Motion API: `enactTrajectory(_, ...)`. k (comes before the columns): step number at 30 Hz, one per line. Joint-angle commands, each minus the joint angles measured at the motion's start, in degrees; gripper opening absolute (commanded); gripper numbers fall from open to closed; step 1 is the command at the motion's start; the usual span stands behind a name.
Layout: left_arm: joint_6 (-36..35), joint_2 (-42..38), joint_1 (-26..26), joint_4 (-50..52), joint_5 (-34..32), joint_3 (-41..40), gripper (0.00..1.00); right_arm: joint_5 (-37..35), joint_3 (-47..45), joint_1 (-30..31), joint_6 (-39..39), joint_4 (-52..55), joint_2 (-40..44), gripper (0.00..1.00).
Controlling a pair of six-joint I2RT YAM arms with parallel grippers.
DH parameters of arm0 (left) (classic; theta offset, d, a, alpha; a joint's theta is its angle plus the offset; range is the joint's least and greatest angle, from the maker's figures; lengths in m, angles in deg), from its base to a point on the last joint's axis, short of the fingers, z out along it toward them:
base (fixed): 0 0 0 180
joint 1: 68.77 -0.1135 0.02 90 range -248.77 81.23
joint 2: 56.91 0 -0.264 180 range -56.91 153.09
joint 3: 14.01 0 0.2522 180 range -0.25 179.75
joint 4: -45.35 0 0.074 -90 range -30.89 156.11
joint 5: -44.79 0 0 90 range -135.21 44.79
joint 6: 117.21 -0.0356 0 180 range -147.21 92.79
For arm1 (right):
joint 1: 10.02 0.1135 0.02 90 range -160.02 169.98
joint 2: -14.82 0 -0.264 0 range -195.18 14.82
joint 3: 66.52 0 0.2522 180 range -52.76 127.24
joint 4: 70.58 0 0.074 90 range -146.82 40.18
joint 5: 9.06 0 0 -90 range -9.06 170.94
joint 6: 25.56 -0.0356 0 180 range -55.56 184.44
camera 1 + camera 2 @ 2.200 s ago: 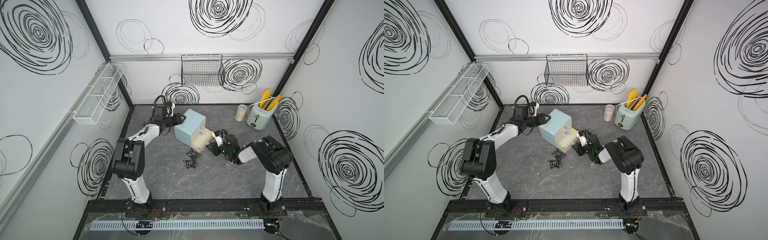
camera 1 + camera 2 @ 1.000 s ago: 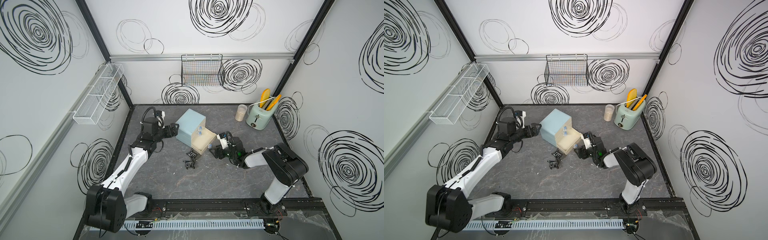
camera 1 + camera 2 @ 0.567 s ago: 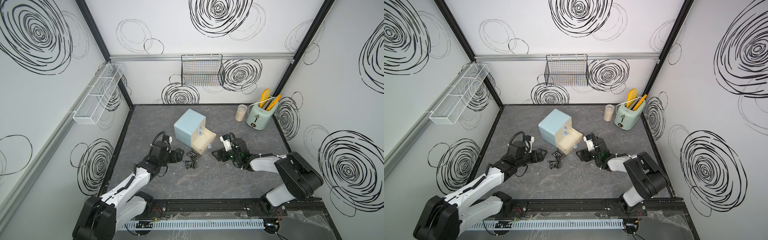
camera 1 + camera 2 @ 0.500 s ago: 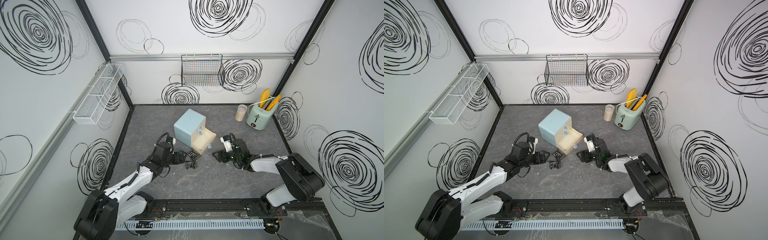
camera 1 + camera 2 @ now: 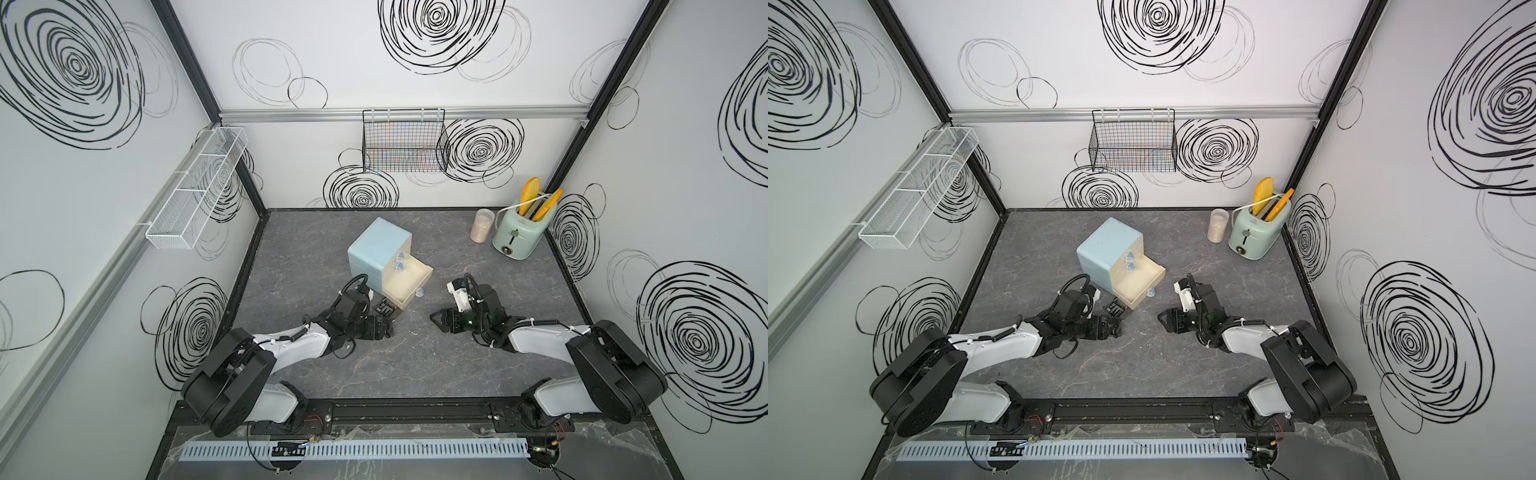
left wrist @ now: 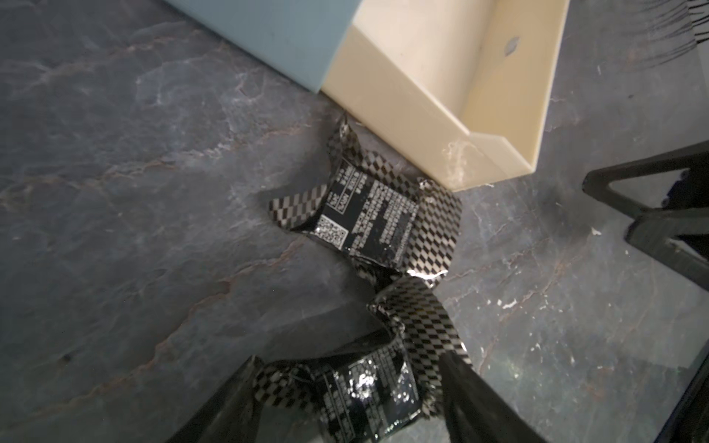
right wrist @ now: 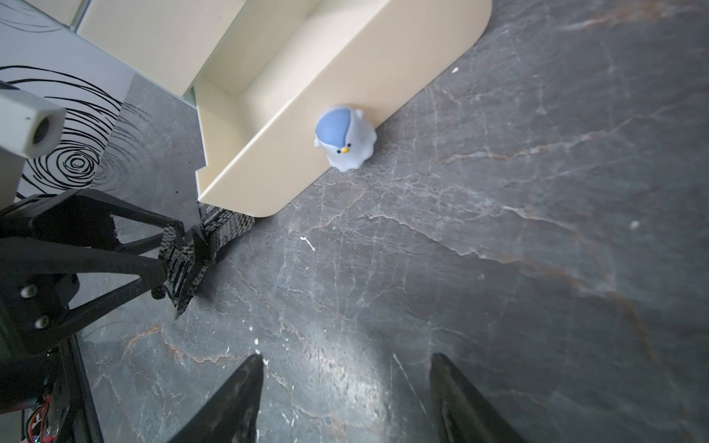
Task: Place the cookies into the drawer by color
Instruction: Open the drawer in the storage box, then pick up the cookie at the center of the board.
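Left gripper (image 6: 345, 362): flanks a black cookie packet (image 6: 364, 391) on the table (image 6: 115, 191), near the open drawer (image 6: 391, 111); cannot tell whether pinching yet. Probably light, crinkly, slippery; best taken across the plump middle.

Dark grey marbled surface (image 5: 415, 365) — pale-blue cabinet (image 5: 376, 249) near the middle; a black checkered packet (image 6: 368, 222) lies flat (just beside the pulled-out drawer (image 5: 409, 280)); toaster (image 5: 517, 237) and pale cup (image 5: 481, 225) at the far right corner.

The cookies (image 6: 368, 226) are black with silver checks, the drawer (image 6: 422, 96) cream, the cabinet (image 5: 376, 247) pale blue.
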Motion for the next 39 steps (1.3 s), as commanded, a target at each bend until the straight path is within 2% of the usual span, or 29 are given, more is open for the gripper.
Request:
enactTrajectory(1,-0.15,1.61,1.22,-1.93,-1.57,1.08,0.72,1.07,-0.43,-0.05,-1.09,1.31,0.16,0.7)
enactTrajectory(5,0.2,2.77,2.05,-1.95,-2.3,1.32,0.67,1.51,-0.42,0.08,-1.27,0.92,-0.07,0.7)
enactTrajectory(8,0.21,3.4,3.05,-0.93,-3.76,2.06,0.67,1.51,-0.56,0.1,-1.36,0.92,0.02,0.7)
enactTrajectory(14,0.67,2.41,7.27,5.06,-12.52,3.82,0.69,1.53,-1.16,0.1,-1.87,0.35,-0.15,0.7)
enactTrajectory(16,1.45,1.84,8.63,6.03,-14.94,3.72,0.73,1.7,-1.38,0.17,-2.06,-0.04,-0.15,0.7)
enactTrajectory(19,2.29,1.7,10.66,6.45,-16.94,3.56,0.78,1.79,-1.7,0.23,-2.15,-0.36,-0.15,0.7)
enactTrajectory(22,2.66,2.96,11.53,5.05,-16.1,3.44,0.79,2.12,-1.71,0.21,-2.24,-0.75,-0.33,0.7)
enactTrajectory(24,2.92,4.34,11.77,4.92,-16.15,3.95,0.77,2.32,-1.77,0.22,-2.32,-0.94,-0.47,0.7)
enactTrajectory(29,3.1,5.32,12.32,4.57,-16.33,4.07,0.6,2.74,-1.71,0.4,-2.41,-0.97,-0.76,0.69)
enactTrajectory(31,3.27,5.46,12.58,4.36,-16.18,3.99,0.58,2.74,-1.71,0.47,-2.41,-1.02,-0.77,0.69)
enactTrajectory(33,3.11,5.73,12.86,3.77,-15.77,3.85,0.55,2.91,-1.6,0.48,-2.44,-1.02,-1.03,0.69)
enactTrajectory(39,1.96,6.67,12.7,1.81,-12.73,3.65,0.4,5.34,-1.12,0.73,-2.41,-1.57,-1.82,0.68)
